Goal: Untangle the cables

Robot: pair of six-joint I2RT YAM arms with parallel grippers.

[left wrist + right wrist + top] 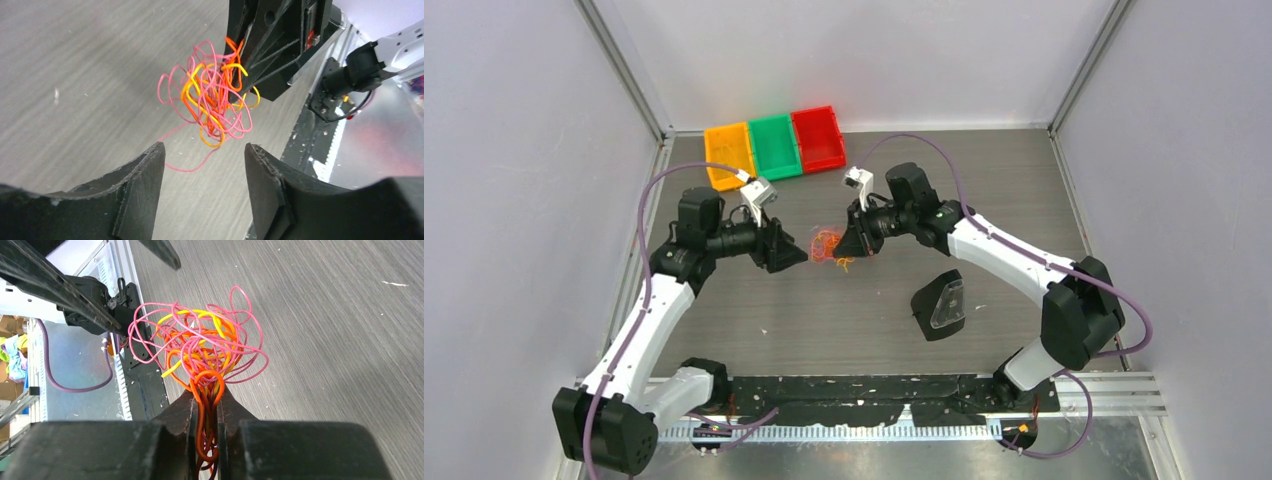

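A tangled bundle of pink, orange and yellow cables (pixel 827 245) hangs at the table's middle. My right gripper (pixel 205 392) is shut on the bundle's orange strands (pixel 206 385) and holds it up; the loops fan out above the fingers (pixel 197 340). In the top view the right gripper (pixel 848 243) is at the bundle's right side. My left gripper (pixel 799 256) is open and empty, just left of the bundle. In the left wrist view its gap (pixel 204 155) faces the bundle (pixel 212 95), with a pink strand (pixel 187 167) hanging loose in the air.
Orange (pixel 729 153), green (pixel 774 145) and red (pixel 818 138) bins stand in a row at the back. A black stand with a clear part (pixel 941 304) sits on the table in front of the right arm. Walls enclose three sides.
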